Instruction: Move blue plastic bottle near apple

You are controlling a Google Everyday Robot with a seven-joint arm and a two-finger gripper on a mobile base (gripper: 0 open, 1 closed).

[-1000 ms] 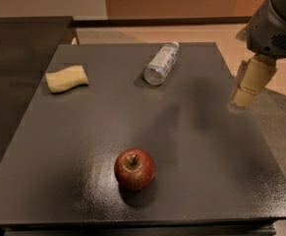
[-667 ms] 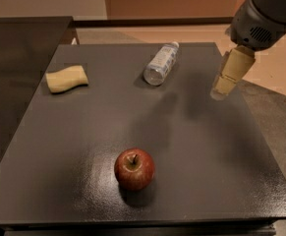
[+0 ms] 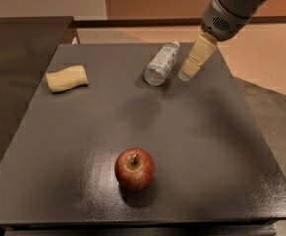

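Observation:
The blue plastic bottle (image 3: 161, 64) lies on its side at the far middle of the dark table (image 3: 83, 132), its white cap pointing away. The dark red apple (image 3: 135, 169) stands near the front middle of the table, well apart from the bottle. My gripper (image 3: 187, 74) hangs from the grey arm at the upper right, with its pale yellow fingers just right of the bottle and well above the table. It holds nothing.
A pale yellow sponge-like object (image 3: 67, 78) lies at the far left of the table. A darker counter (image 3: 14, 63) adjoins the table on the left. The table's right edge drops to a lighter floor (image 3: 265, 58).
My gripper has moved left and down from the table's right edge to just beside the bottle. The bottle, apple and yellow object have not moved.

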